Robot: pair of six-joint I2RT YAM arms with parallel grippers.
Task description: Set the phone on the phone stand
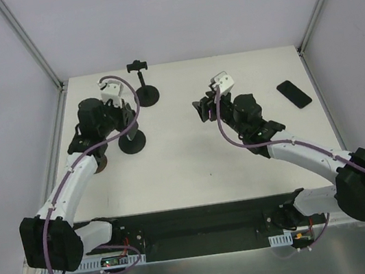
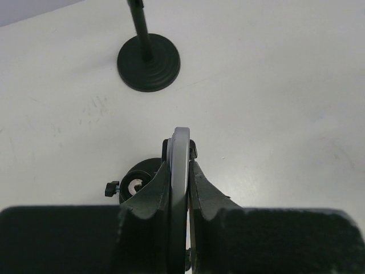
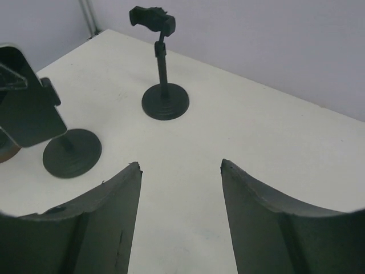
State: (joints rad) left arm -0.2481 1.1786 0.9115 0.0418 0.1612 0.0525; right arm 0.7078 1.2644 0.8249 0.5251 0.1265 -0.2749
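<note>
From above, a white tabletop (image 1: 193, 163) carries two black metal phone stands with round bases. The far stand (image 1: 145, 87) is at the back near the middle, upright, with a small clamp on top. Of the near stand (image 1: 132, 143), only the base shows clearly, in front of the far one and to the left. The left hand (image 1: 122, 115) hangs just above the near stand, its own arm covering its grip. The right hand (image 1: 205, 110) is near the middle of the tabletop, apart from both stands. A flat, rectangular black phone (image 1: 294, 93) lies near the right edge, well apart from both stands and both hands.

In the left wrist view, the left hand (image 2: 181, 155) is nearly closed. Its black fingers (image 2: 208, 194) pinch a thin slab (image 2: 181, 142) with a rounded light-grey edge, seen edge-on. Whether it is a phone or part of the stand cannot be told here. Part of the near stand (image 2: 137, 184) shows just below and left of the slab, and the far stand (image 2: 148, 61) is beyond it.

In the right wrist view, the right hand (image 3: 180, 165) is spread wide. Bare tabletop shows between its dark fingers (image 3: 114, 211), and it holds nothing. The far stand (image 3: 163, 85) is ahead, its clamp empty. To the left, the slab (image 3: 28, 117) shows as a dark rounded rectangle above the near stand (image 3: 72, 153), with a small black block against its upper right edge.
</note>
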